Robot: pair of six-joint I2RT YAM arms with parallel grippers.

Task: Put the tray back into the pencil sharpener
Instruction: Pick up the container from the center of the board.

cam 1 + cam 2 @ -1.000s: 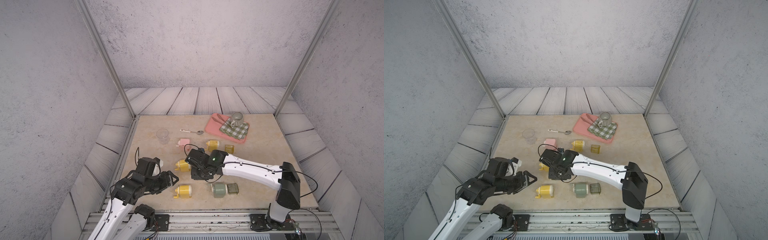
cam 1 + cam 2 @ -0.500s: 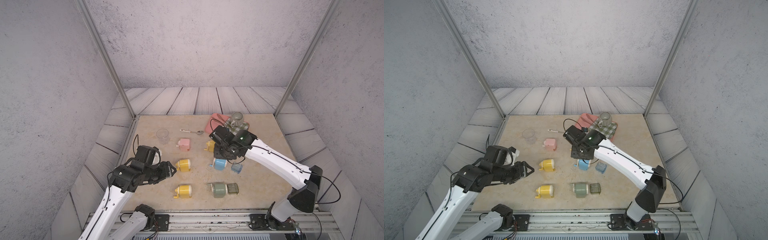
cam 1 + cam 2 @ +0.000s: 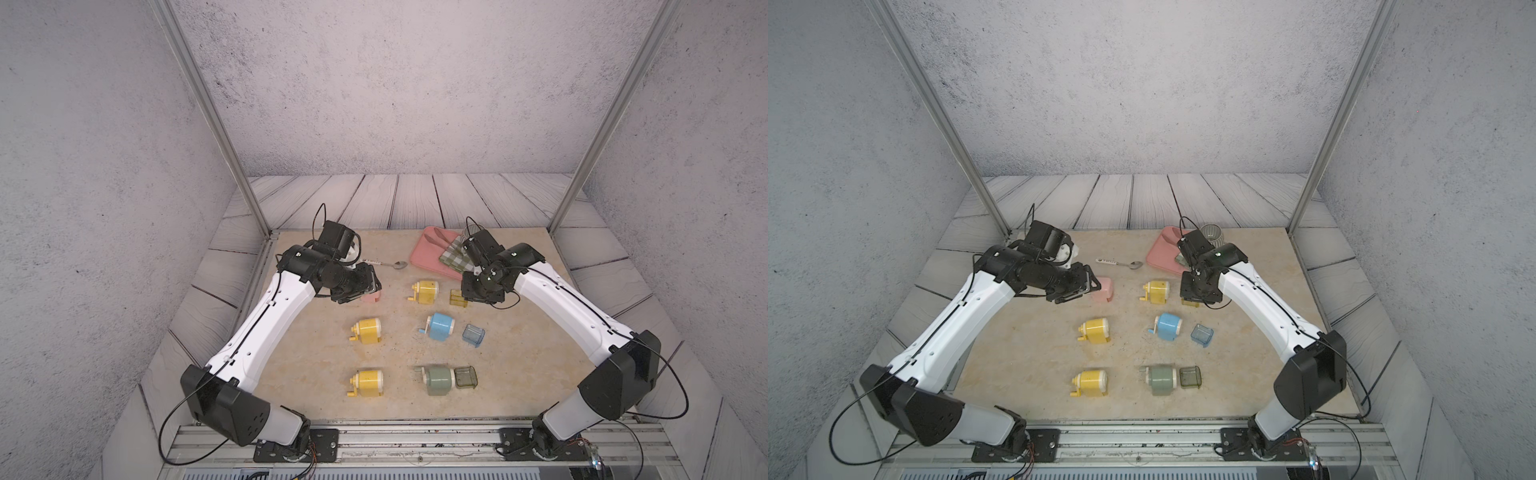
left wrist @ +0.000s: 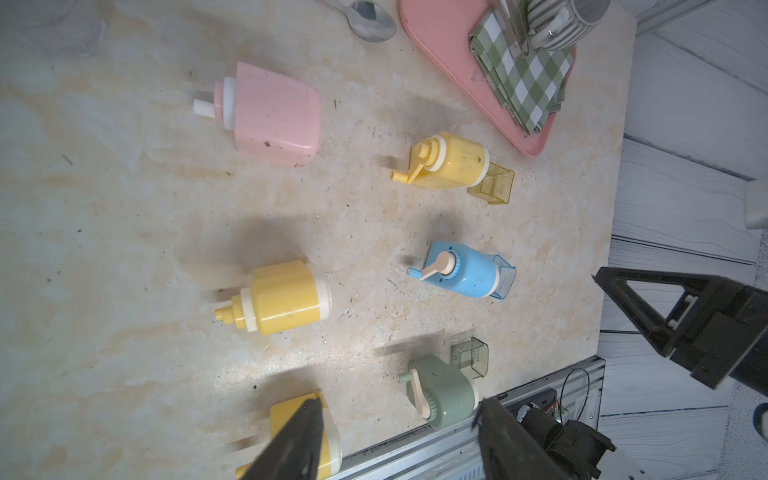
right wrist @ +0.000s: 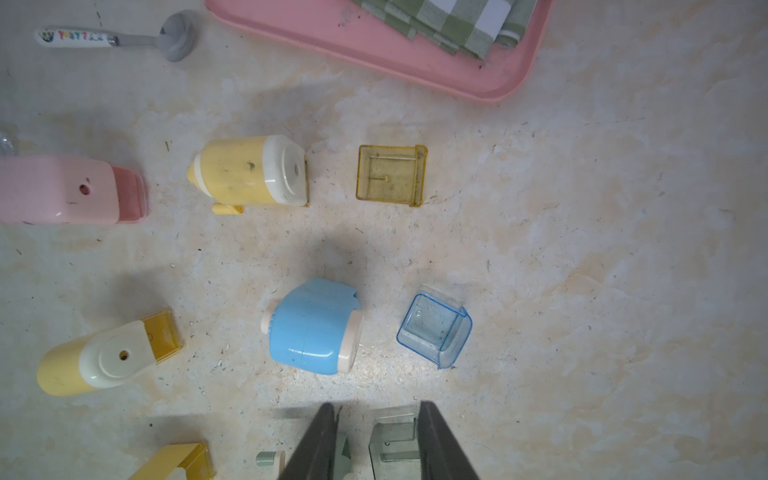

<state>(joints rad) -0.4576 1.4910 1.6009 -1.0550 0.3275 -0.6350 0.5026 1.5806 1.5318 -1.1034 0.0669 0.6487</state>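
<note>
**Table stock: six sharpeners, three trays lying out**

- Left gripper (image 4: 399,405): hanging above the left of the table (image 3: 316,374), fingers spread, carrying nothing.
- Pink sharpener (image 4: 274,114): lying just beside the left gripper in both top views, its drawer sitting inside.
- Mid yellow sharpener (image 3: 368,331) and near yellow sharpener (image 3: 366,382): lying in the left column, each with its amber drawer sitting inside.
- Spoon (image 3: 1119,262): lying flat at the far side, bowl pointing right.
- Far yellow sharpener (image 3: 426,290): lying on its side; yellow tray (image 5: 390,176) sitting out just to its right, not touching.
- Blue sharpener (image 3: 440,326): lying mid-table; blue tray (image 3: 473,335) resting out to its right, apart and turned askew.
- Green sharpener (image 3: 439,379): lying nearest the rail; green tray (image 3: 465,377) sitting out just beside it on the right.
- Platter (image 3: 426,253): pink, lying at the far right, bearing a checked cloth (image 3: 453,258) and a ribbed cup (image 3: 1212,235).
- Right gripper (image 5: 376,405): hovering above the yellow tray, fingers parted, pinching nothing.
</note>
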